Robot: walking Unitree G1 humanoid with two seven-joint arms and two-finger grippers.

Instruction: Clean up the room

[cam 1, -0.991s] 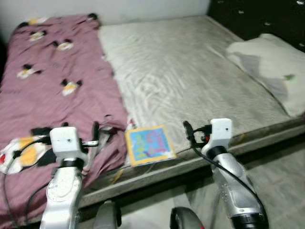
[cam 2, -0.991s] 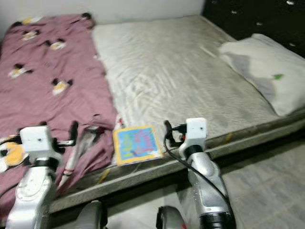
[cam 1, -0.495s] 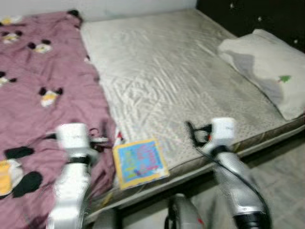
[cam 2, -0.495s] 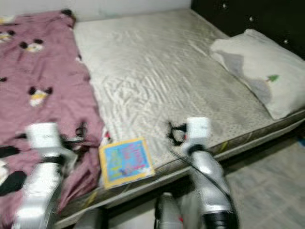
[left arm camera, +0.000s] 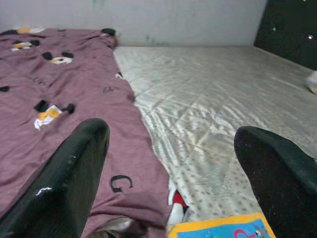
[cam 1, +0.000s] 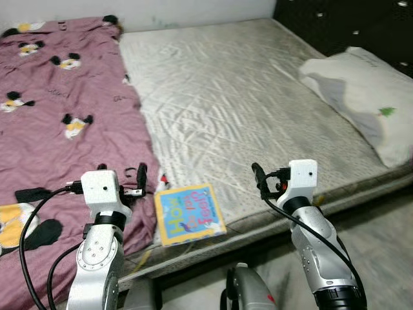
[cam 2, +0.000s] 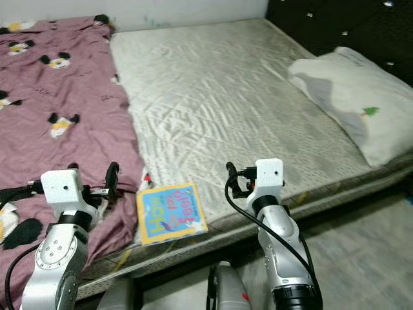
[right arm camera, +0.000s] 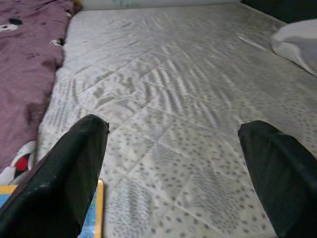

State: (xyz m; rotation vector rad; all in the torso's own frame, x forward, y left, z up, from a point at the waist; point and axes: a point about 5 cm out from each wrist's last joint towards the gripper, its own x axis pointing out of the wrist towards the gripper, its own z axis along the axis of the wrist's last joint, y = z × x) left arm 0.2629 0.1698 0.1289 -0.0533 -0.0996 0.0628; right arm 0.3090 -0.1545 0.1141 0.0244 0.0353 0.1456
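A children's book (cam 1: 189,213) with a yellow border and blue cover lies flat at the front edge of the bed's grey-white mattress (cam 1: 239,97). A purple blanket (cam 1: 58,123) with cartoon mouse prints covers the bed's left side. My left gripper (cam 1: 139,179) hovers over the blanket's edge just left of the book, open and holding nothing. My right gripper (cam 1: 258,179) hovers over the mattress to the right of the book, also open. In the wrist views the book's corner (left arm camera: 223,229) sits low between the left fingers (left arm camera: 74,178) and beside a right finger (right arm camera: 64,173).
A white pillow (cam 1: 368,90) lies at the bed's right end against a dark studded headboard (cam 1: 348,22). A pale wall runs behind the bed. Grey floor (cam 1: 381,239) shows in front of the bed on the right.
The whole picture has shifted and sharpened, so the camera moved. The book, blanket and pillow lie where they were, and both grippers stay open in front of me.
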